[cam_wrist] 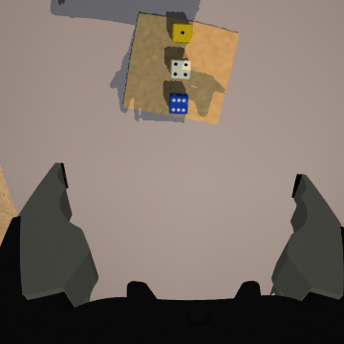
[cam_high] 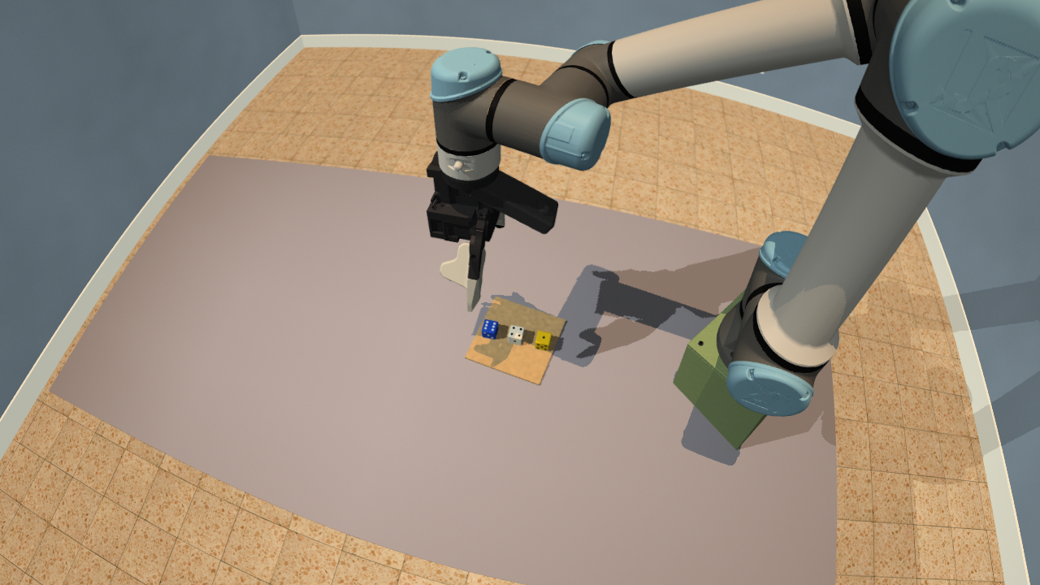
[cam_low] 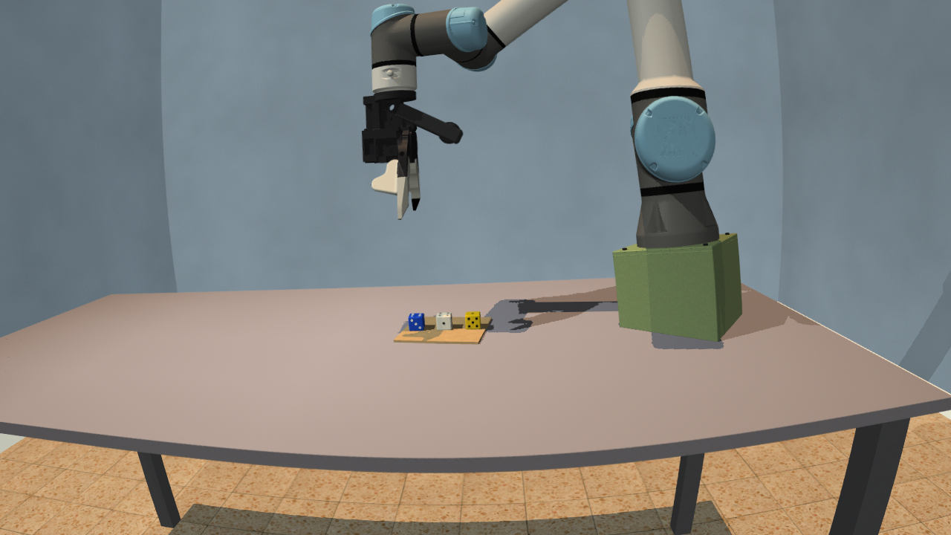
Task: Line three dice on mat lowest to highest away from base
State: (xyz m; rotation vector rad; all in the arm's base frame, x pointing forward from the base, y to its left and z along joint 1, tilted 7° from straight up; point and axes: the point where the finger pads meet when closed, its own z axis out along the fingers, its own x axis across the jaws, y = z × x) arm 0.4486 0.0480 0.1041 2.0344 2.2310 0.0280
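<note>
No printed text, label or brand can be read on any surface. The only legible numbers are the pip counts on the three dice, seen from the wrist view. The yellow die (cam_wrist: 182, 32) shows one pip on top. The white die (cam_wrist: 181, 69) shows four pips on top. The blue die (cam_wrist: 179, 103) shows six pips on top. The embossed mark on the arm's joint cap (cam_high: 967, 72) is not legible.

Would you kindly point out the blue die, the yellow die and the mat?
blue die (cam_wrist: 178, 103), wrist view, its top face.
yellow die (cam_wrist: 182, 32), wrist view, its top face.
mat (cam_wrist: 217, 53), wrist view, a bare sunlit patch.
</note>
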